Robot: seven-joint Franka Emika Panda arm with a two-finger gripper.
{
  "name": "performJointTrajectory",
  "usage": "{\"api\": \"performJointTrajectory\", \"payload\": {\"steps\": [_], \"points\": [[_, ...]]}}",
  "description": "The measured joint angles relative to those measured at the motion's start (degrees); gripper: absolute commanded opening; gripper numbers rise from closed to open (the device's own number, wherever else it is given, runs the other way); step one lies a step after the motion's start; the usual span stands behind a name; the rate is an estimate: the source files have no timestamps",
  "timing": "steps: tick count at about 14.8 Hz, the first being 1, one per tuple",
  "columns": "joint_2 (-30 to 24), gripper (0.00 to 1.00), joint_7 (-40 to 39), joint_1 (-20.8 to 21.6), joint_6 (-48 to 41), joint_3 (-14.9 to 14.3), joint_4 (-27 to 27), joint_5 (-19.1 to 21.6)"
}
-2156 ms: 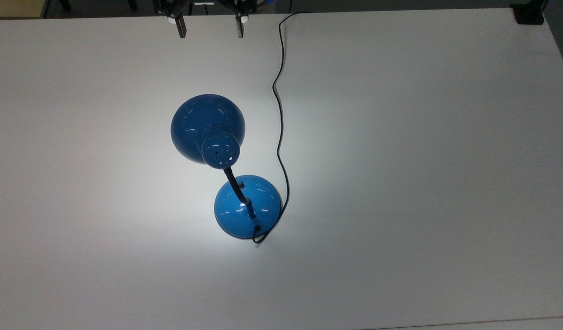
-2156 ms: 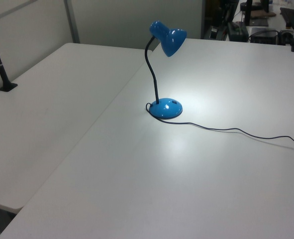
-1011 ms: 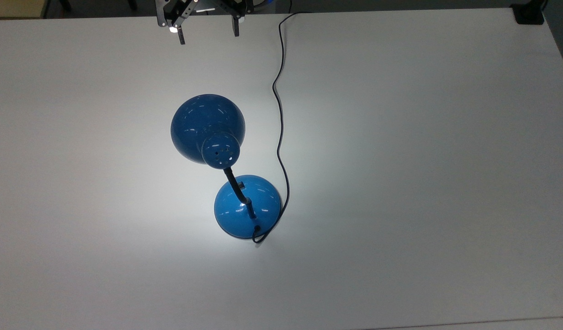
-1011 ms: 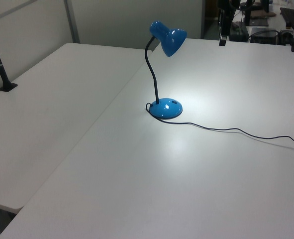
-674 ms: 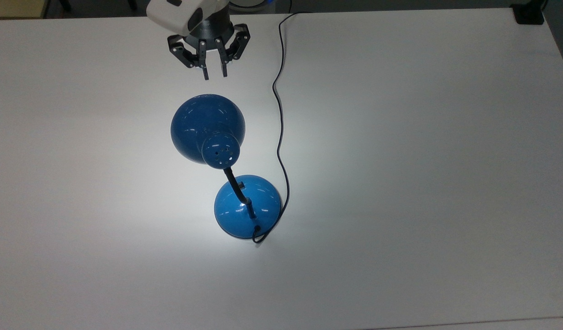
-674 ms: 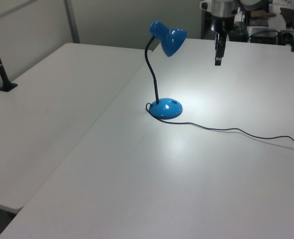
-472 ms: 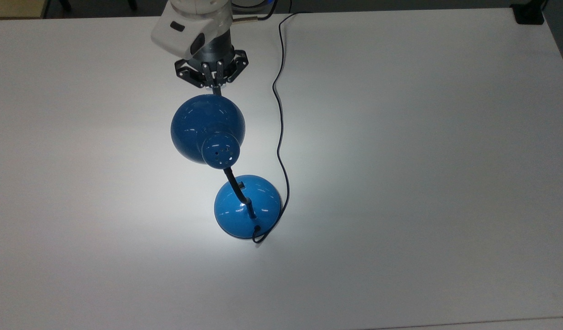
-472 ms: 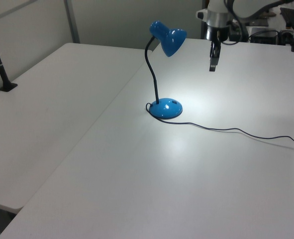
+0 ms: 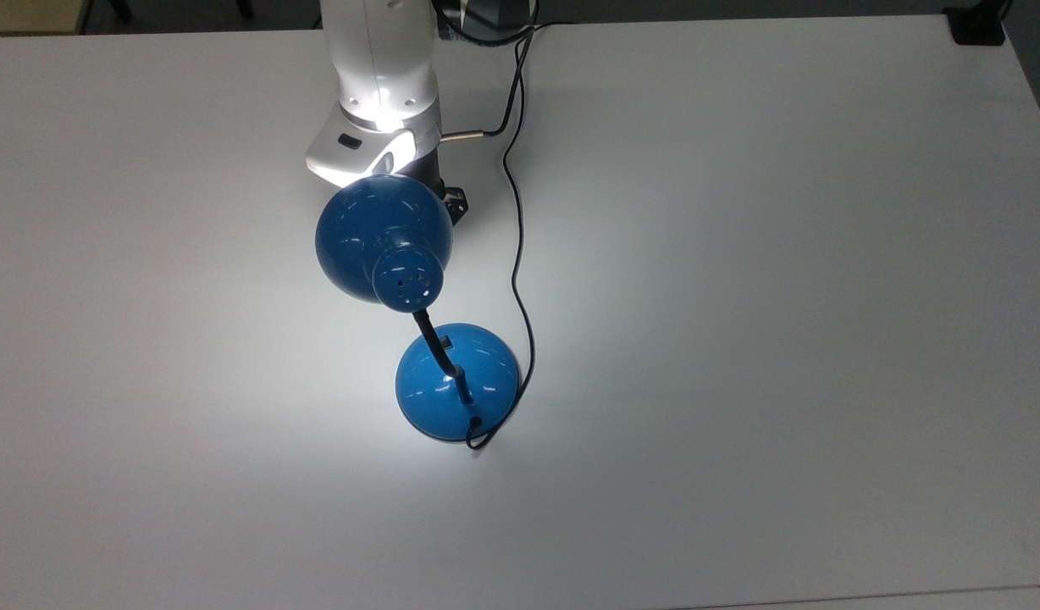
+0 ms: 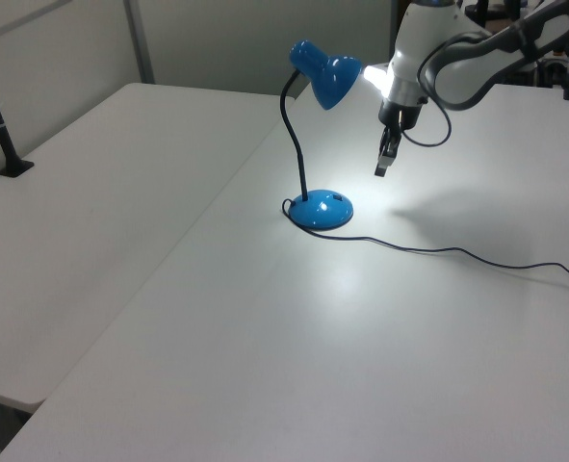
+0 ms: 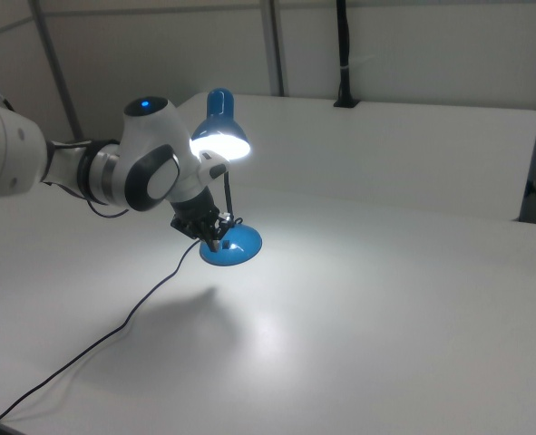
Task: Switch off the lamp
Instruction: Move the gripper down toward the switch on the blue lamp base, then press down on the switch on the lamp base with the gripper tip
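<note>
Blue and glossy, the lamp (image 10: 320,144) stood mid-table, lit, so your job was not done. Your gripper (image 10: 385,164) hung clenched and empty just beside the shade, above the base (image 10: 322,209); you had yet to reach the switch (image 9: 445,343) there

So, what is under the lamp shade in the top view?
The shade covers the pincer; beneath it, the arm's wrist and lit table show. The bulb is hidden.
</note>
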Motion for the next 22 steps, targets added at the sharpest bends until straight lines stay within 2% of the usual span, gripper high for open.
{"api": "performJointTrajectory", "payload": {"steps": [4,8,22], "points": [[4.0,0.0,0.3,0.8,10.5,0.1,0.0,1.5],[7.0,0.0,2.0,1.6,16.4,0.1,0.1,1.6],[9.8,0.0,4.8,1.9,18.0,0.5,1.9,1.6]]}}
